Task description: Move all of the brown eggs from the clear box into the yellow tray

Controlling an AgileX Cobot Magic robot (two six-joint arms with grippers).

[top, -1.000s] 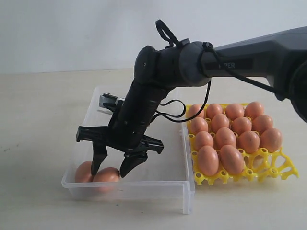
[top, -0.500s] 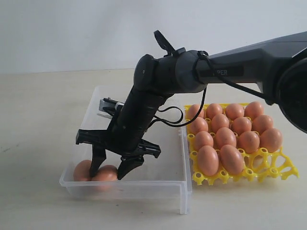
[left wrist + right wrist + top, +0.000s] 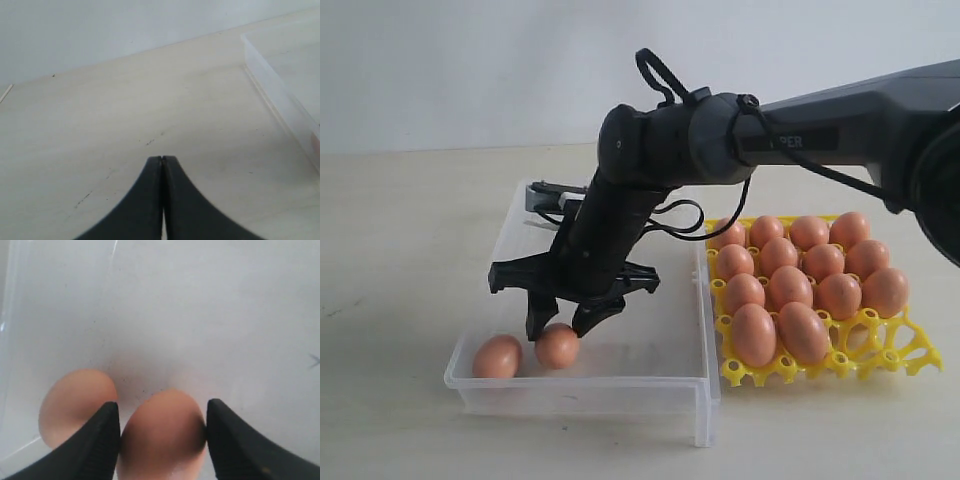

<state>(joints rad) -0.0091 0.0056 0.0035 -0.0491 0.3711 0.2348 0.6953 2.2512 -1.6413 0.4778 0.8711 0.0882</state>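
Observation:
My right gripper [image 3: 560, 330] reaches down into the clear box [image 3: 620, 385] and is closing on one brown egg [image 3: 557, 346], with a finger on each side. In the right wrist view this egg [image 3: 162, 432] fills the gap between the gripper's [image 3: 162, 405] black fingers. A second brown egg [image 3: 497, 357] lies loose just to its left in the box's near left corner, also seen in the wrist view [image 3: 75, 402]. The yellow tray [image 3: 910, 355] stands right of the box with several brown eggs [image 3: 790, 285] in its cups. My left gripper [image 3: 162, 159] is shut and empty over bare table.
The right arm [image 3: 820, 130] stretches in from the right above the tray. The box's side wall [image 3: 280, 95] shows at the edge of the left wrist view. The tray's front right cups [image 3: 865, 345] hold no eggs.
The right gripper's fingers have closed in on the egg and the gripper has shifted a little sideways. That egg now sits apart from the loose one. The left gripper has not moved.

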